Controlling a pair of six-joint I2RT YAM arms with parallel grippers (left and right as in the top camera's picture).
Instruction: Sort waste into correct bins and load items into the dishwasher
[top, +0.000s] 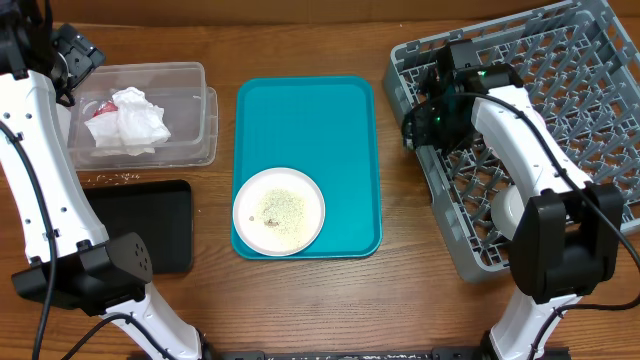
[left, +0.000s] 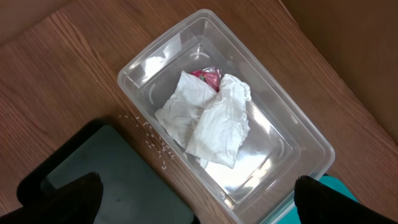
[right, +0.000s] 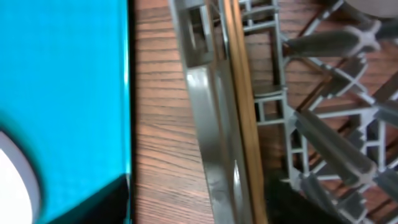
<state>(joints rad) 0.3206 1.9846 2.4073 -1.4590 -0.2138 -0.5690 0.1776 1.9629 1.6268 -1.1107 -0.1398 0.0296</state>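
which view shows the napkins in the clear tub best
The left wrist view: it looks straight down into the tub, so the crumpled napkins fill the middle, with a red wrapper peeking out behind. Overhead shows them small, inside the tub. The right wrist view misses them entirely.

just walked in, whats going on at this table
Two robot arms are clearing up after a meal. Crumpled napkins and a red wrapper scrap already lie in the clear tub, and the left gripper hovers above it, open and empty. The white plate, with rice grains on it, sits on the teal tray. The right gripper is at the dish rack's edge nearest that tray; it is partly open and closing, not holding anything yet.
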